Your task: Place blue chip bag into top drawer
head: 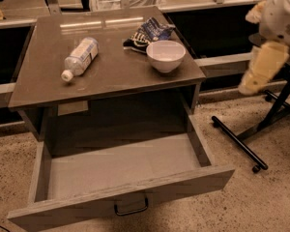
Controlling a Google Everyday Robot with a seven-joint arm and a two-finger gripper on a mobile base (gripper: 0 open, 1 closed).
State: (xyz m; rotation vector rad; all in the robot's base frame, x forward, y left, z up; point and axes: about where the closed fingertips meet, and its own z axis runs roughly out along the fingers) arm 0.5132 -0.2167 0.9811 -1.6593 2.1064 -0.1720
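Note:
The blue chip bag [147, 33] lies crumpled at the back right of the tabletop, touching the far side of a white bowl [166, 55]. The top drawer [125, 166] is pulled wide open below the tabletop, with nothing in it and its black handle [131, 207] on the front. My gripper [262, 69], a cream-coloured piece hanging from the white arm, is in the air off the right side of the table. It is well apart from the bag and holds nothing that I can see.
A clear plastic water bottle [79, 58] lies on its side on the left of the tabletop [111, 76]. A black metal stand [241, 144] with wheeled legs sits on the floor to the right of the drawer. Railings and dark panels run behind the table.

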